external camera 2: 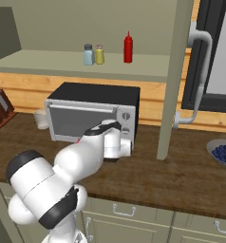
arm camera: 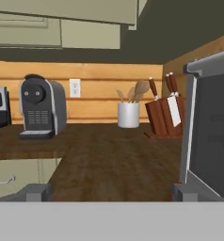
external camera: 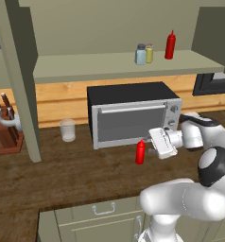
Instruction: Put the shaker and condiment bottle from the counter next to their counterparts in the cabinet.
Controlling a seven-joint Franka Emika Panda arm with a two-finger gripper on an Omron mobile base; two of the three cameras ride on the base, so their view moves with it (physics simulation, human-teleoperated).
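Observation:
A slim red condiment bottle (external camera: 140, 152) stands upright on the dark wood counter (external camera: 62, 170) in front of the microwave. My gripper (external camera: 151, 144) points sideways at it from the right, level with its upper part. In the hand view my gripper (arm camera: 110, 192) is open, its fingertips (arm camera: 36, 192) wide apart with nothing showing between them. On the shelf of the cabinet (external camera: 86, 64) the pale blue-grey shaker (external camera: 141, 54) stands touching the yellowish shaker (external camera: 149, 53), and the second red bottle (external camera: 170, 45) is a little to their right. These three also show as shaker (external camera 2: 89, 55), yellowish shaker (external camera 2: 99, 54) and bottle (external camera 2: 128, 48).
The black microwave (external camera: 133, 113) sits just behind the bottle and hand. A glass (external camera: 67, 130) stands to the left, and a knife block (external camera: 8, 132) past a cabinet post (external camera: 24, 94). A coffee machine (arm camera: 41, 108) and utensil jar (arm camera: 128, 113) lie farther along. A blueberry bowl (external camera 2: 224, 153) sits right.

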